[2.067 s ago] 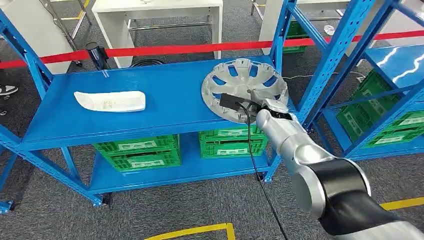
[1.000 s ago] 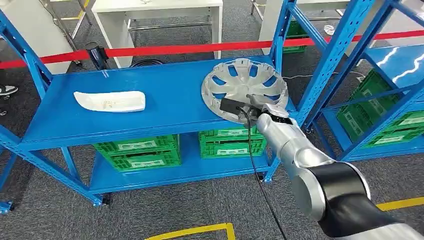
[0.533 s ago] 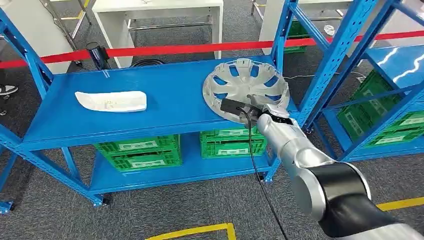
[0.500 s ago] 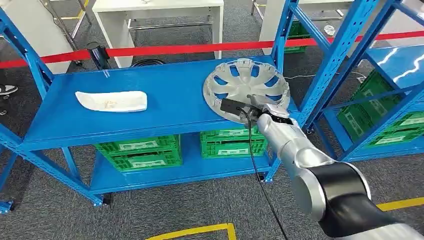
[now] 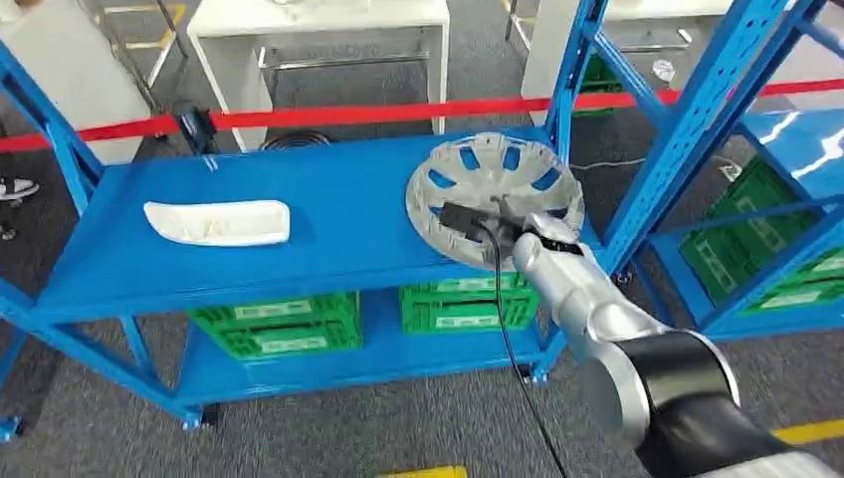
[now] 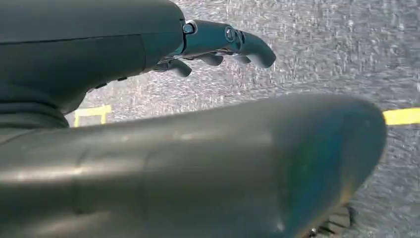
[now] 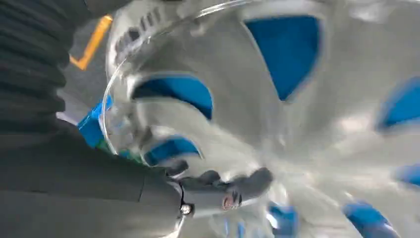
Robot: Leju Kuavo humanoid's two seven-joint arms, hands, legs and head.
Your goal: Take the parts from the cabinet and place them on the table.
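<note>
Silver wheel cover (image 5: 495, 194): round, pale grey plastic, spoked, with the blue shelf (image 5: 328, 214) showing through its cut-outs. It sits right of centre in the head view, near edge overhanging the shelf front. Right hand (image 5: 518, 221) is at that near edge; in the right wrist view its fingers (image 7: 225, 186) lie against the cover's face (blurred, so whether they actually grip it cannot be told). Lower rim partly hidden by the hand and arm. White elongated part (image 5: 217, 222) lies at the left of the shelf, well apart. Left hand (image 6: 218, 42) hangs over grey floor, fingers loosely spread, holding nothing.
</note>
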